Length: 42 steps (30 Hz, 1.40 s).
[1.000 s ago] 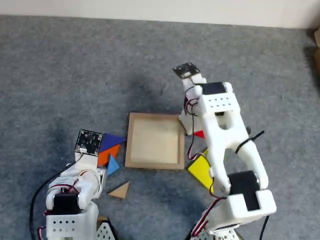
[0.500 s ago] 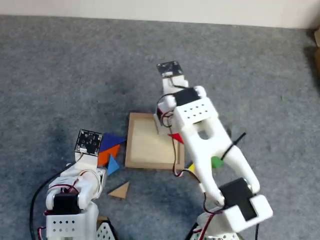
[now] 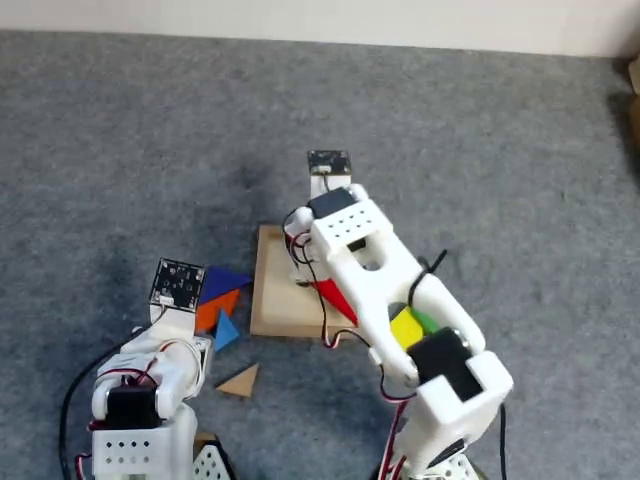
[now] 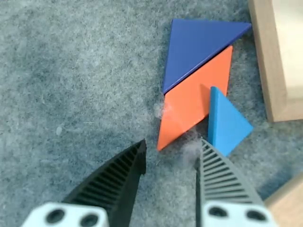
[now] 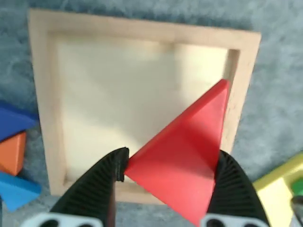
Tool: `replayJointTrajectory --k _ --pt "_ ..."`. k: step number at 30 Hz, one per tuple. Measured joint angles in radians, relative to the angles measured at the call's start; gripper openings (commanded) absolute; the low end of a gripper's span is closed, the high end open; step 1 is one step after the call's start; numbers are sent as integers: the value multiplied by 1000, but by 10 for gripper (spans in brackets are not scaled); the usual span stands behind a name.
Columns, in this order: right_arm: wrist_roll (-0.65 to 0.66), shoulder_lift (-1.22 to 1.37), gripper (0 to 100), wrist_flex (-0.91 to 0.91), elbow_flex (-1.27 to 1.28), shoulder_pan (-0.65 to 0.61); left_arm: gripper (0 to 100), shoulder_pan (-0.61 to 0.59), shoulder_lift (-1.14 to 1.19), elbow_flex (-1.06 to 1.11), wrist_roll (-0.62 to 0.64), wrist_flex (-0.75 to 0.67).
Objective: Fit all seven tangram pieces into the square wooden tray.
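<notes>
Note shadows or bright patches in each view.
High view: a soft shadow darkens the grey carpet beyond the square wooden tray. Right wrist view: the tray floor is mostly shaded, brighter in one corner by the red triangular piece. Left wrist view: even light, no glare on the dark blue triangular piece.

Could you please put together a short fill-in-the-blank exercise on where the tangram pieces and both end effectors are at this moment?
The right end effector is shut on the ____ triangle above the wooden tray.
The left end effector is ____, holding nothing.
The light blue triangle touches the ____ piece, which borders the dark blue triangle.
Missing words: red; open; orange.
</notes>
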Motion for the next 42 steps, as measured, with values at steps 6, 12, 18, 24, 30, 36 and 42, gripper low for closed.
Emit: replayJointTrajectory --k 6,12,18,24,30,36,42 --pt "-5 44 233 -69 0 0 171 0 0 0 0 0" --pt "-5 48 271 -84 0 0 171 0 0 0 0 0" --pt "-5 48 275 -84 0 0 171 0 0 0 0 0" --pt "-5 48 337 -91 0 0 171 0 0 0 0 0" --pt "-5 48 386 -140 0 0 171 0 0 0 0 0" --pt "43 48 338 -149 0 0 171 0 0 0 0 0" --pt "152 38 159 -117 0 20 171 0 0 0 0 0"
